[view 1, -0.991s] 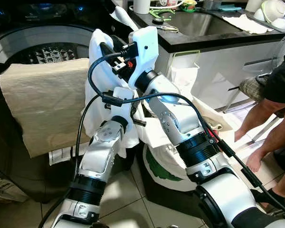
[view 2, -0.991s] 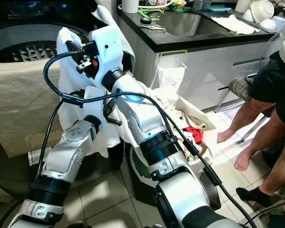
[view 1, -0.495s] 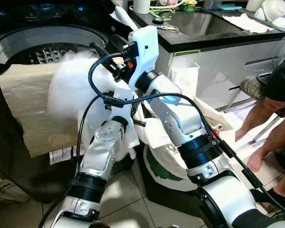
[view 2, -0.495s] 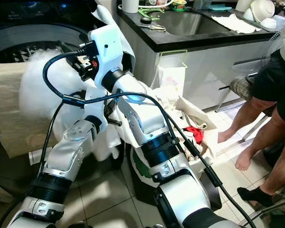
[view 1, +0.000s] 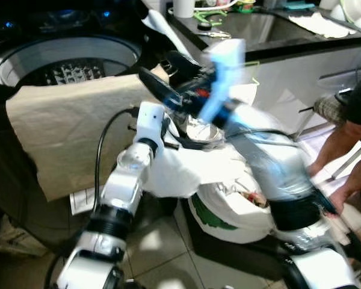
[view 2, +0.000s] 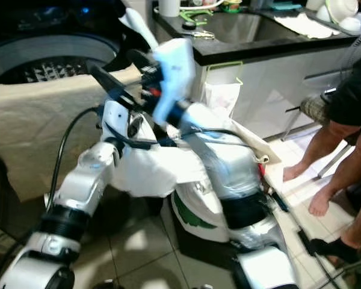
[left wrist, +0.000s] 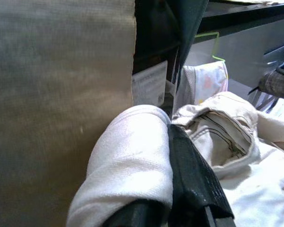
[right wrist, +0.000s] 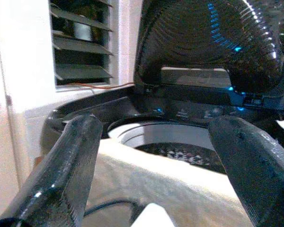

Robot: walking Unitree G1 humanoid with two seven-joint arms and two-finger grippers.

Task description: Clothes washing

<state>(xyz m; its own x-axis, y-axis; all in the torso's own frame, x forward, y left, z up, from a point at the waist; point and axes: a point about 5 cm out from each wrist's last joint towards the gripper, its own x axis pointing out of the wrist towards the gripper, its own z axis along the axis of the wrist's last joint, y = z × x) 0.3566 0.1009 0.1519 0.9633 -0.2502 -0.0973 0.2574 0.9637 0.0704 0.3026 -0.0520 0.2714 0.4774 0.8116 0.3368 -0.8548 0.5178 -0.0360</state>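
A white garment (view 1: 186, 171) hangs crumpled over the rim of a white laundry bag (view 1: 228, 211) on the floor, beside the open top-loading washing machine (view 1: 66, 57).

I see coarse, matt beige cloth (view 1: 78, 129) draped over the washer's front, its weave plain in my left wrist view. The white garment (left wrist: 132, 175) looks like soft cotton. The drum rim (view 1: 66, 51) is smooth grey plastic, the countertop (view 1: 277, 36) glossy black, and the floor tiles (view 1: 162, 247) shiny.
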